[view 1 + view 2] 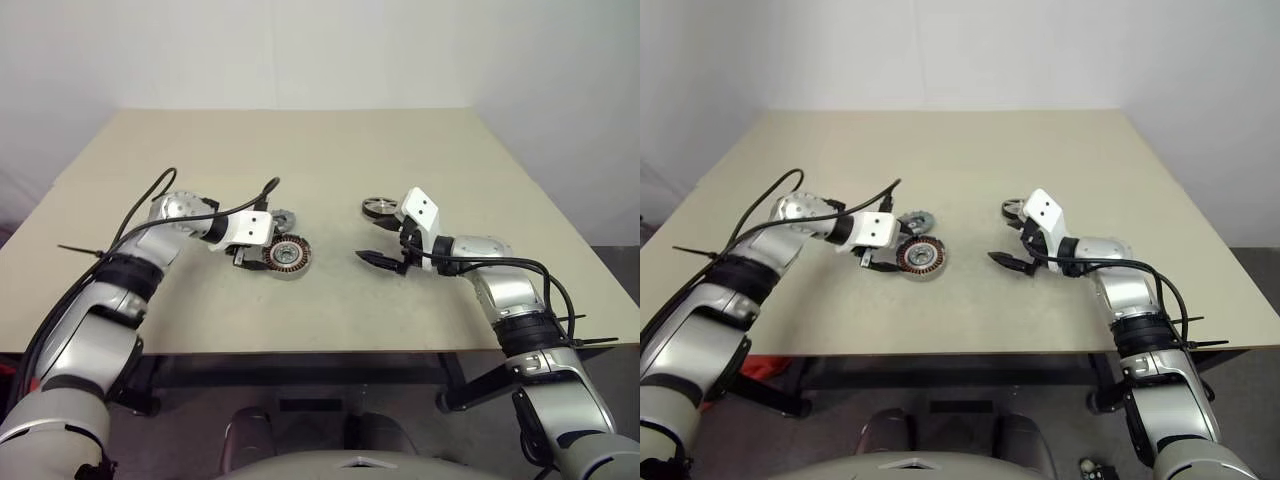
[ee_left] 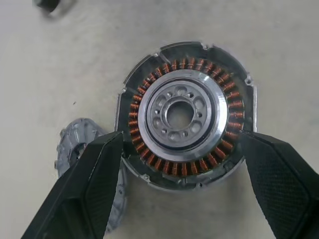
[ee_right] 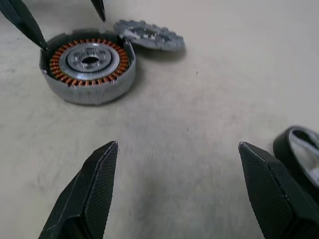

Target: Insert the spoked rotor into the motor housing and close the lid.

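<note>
On table [image 1: 330, 150], left of centre: motor housing [image 1: 287, 256] between open left gripper [image 2: 182, 164] fingers, lid [image 1: 916, 220] touching behind, spoked rotor [image 1: 381, 207] far right beside open, empty right gripper [image 3: 179, 184] — risk of knocking lid on closing.

No text, label, brand, number or sign is being shown legibly on any surface in these views.
</note>
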Controlling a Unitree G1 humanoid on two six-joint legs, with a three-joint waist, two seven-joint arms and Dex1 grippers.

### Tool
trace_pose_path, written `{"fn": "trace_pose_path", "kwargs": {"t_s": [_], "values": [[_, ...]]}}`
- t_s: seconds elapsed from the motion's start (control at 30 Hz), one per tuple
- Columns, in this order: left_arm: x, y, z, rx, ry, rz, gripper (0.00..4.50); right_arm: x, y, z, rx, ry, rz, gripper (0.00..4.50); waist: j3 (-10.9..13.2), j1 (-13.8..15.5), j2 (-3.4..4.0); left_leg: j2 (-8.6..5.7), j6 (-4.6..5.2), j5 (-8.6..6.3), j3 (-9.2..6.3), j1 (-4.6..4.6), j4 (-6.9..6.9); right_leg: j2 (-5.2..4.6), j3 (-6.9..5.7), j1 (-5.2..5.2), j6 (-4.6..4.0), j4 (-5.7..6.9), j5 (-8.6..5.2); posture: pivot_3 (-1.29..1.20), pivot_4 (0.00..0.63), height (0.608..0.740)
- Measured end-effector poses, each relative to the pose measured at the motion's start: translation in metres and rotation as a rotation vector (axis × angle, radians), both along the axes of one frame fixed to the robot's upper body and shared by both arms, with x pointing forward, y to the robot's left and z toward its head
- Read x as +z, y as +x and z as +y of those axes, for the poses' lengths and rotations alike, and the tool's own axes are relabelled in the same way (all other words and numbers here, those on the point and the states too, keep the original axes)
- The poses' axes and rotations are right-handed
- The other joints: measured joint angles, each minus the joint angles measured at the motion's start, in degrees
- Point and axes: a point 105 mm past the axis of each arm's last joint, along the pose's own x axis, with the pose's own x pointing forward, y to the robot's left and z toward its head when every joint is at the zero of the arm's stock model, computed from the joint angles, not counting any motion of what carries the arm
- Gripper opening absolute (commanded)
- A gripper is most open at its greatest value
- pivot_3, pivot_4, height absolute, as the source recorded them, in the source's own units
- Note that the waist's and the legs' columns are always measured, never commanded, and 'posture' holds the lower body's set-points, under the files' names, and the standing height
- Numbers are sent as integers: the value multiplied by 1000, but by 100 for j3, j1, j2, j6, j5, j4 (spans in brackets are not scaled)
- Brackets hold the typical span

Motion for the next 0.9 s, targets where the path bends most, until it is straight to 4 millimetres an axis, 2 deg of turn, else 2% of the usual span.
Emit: {"fn": "trace_pose_path", "kwargs": {"t_s": [0.37, 0.6, 0.9], "values": [[2, 6, -2, -112, 117, 70, 3915, 2, -6, -3, -72, 36, -32, 4375, 1, 68, -1, -1, -1, 1, 0, -2, 0, -5, -4, 0, 0, 1, 0, 0, 0, 740], [17, 8, -15, -146, 79, 73, 3915, 15, -8, -15, -97, 57, -52, 4375, 2, 234, -1, -1, 0, 1, 1, -3, 0, -17, -7, 1, 0, 2, 0, 0, 0, 740], [3, -4, -12, -208, 133, 150, 3915, 12, -13, -14, -89, 57, -34, 4375, 2, 280, -1, -1, 3, 2, 0, -6, 0, -25, -11, 1, 1, 3, 0, 0, 0, 740]]}}
